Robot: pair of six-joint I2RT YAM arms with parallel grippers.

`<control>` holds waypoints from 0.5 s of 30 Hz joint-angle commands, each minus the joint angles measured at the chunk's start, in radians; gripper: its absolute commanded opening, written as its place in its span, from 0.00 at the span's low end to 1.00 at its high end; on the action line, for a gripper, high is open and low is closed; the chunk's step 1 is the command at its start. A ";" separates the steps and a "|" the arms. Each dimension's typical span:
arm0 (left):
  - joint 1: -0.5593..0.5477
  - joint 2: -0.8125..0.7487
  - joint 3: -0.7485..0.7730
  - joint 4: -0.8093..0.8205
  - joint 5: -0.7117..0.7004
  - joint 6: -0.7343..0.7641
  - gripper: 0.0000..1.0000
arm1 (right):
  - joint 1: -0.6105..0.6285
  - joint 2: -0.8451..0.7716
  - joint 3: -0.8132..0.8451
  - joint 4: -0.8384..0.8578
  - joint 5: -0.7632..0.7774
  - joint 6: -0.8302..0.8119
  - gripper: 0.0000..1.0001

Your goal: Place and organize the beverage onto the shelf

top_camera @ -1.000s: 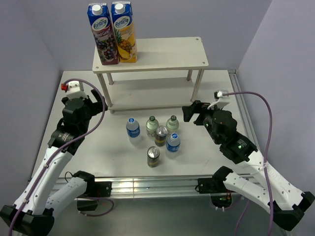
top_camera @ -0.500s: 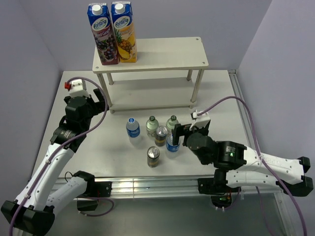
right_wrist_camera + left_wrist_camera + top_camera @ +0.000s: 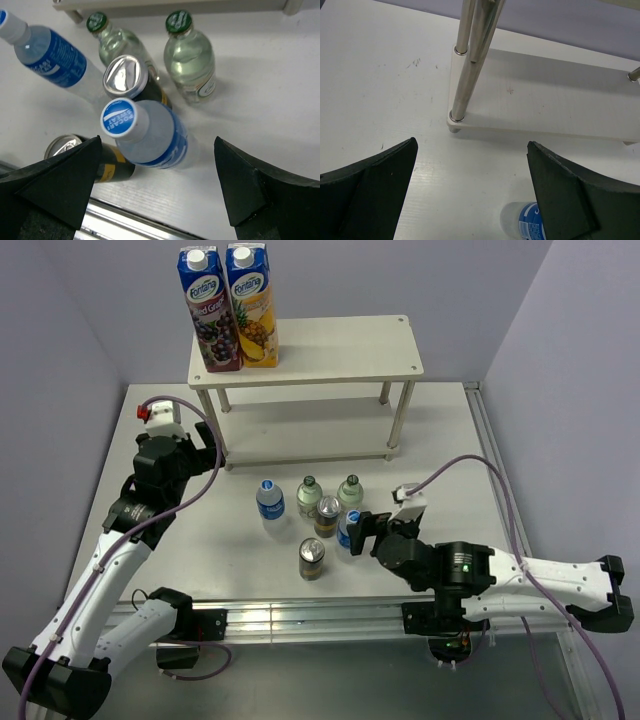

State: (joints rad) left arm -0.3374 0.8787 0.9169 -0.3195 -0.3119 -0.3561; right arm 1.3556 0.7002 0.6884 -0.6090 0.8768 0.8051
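Observation:
Six drinks stand in a cluster in front of the cream shelf [image 3: 310, 350]: two blue-capped water bottles [image 3: 268, 498] [image 3: 347, 530], two short clear bottles [image 3: 309, 495] [image 3: 350, 490] and two cans [image 3: 327, 516] [image 3: 312, 558]. My right gripper [image 3: 360, 533] is open, right beside the nearer water bottle [image 3: 145, 132], which sits between the spread fingers [image 3: 60, 175] in the right wrist view, untouched. My left gripper [image 3: 205, 445] is open and empty by the shelf's front-left leg [image 3: 462, 75]; the other water bottle [image 3: 525, 220] shows at the bottom of its wrist view.
Two tall blue juice cartons [image 3: 228, 305] stand on the left end of the shelf's top board. The lower board [image 3: 545, 100] is bare in the left wrist view. A metal rail [image 3: 320, 615] runs along the table's near edge. Walls close in on both sides.
My right arm has swung left and down from beside the shelf to the nearer water bottle. My left gripper has shifted slightly toward the shelf leg.

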 commanded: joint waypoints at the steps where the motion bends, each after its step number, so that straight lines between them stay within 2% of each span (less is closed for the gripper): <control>1: -0.003 -0.017 0.027 0.031 0.013 0.019 0.98 | 0.040 0.027 -0.018 0.051 -0.009 0.084 1.00; 11: -0.003 -0.014 0.031 0.031 0.028 0.017 0.96 | 0.097 0.093 -0.108 0.106 0.007 0.161 1.00; 14: -0.003 -0.018 0.030 0.033 0.033 0.017 0.96 | 0.097 0.110 -0.179 0.199 0.028 0.146 1.00; 15: -0.002 -0.017 0.028 0.033 0.033 0.017 0.96 | 0.099 0.120 -0.199 0.277 0.042 0.131 1.00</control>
State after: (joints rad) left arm -0.3374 0.8787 0.9169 -0.3195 -0.3004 -0.3557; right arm 1.4448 0.8005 0.5407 -0.4862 0.8539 0.9241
